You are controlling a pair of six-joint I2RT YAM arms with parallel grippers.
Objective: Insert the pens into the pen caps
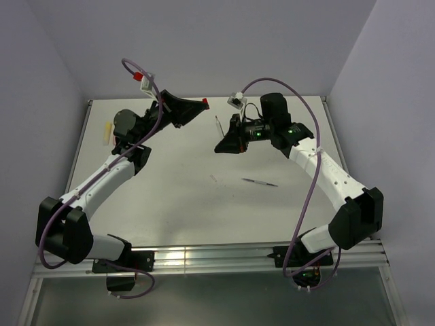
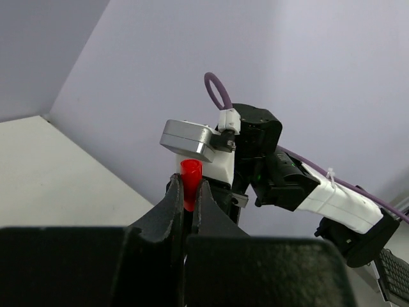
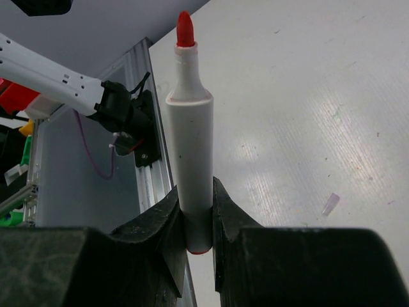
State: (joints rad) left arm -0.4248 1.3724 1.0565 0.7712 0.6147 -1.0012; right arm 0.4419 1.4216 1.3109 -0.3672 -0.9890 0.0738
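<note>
My left gripper point(image 1: 200, 106) is raised over the back middle of the table and shut on a small red pen cap point(image 1: 205, 102). In the left wrist view the cap point(image 2: 190, 181) sticks up between the fingertips point(image 2: 174, 199). My right gripper point(image 1: 223, 142) is shut on a white pen with a red tip point(image 1: 218, 126), gripped near its tail. In the right wrist view the pen point(image 3: 192, 141) stands up from the jaws, red tip on top. In the top view the cap and the pen tip are a short gap apart. A thin grey pen point(image 1: 259, 182) lies on the table. A yellow pen point(image 1: 106, 132) lies at the far left.
The white table point(image 1: 183, 204) is walled at the back and both sides. A small clear scrap point(image 1: 213, 178) lies mid-table and also shows in the right wrist view point(image 3: 330, 204). A metal rail point(image 1: 204, 258) runs along the near edge.
</note>
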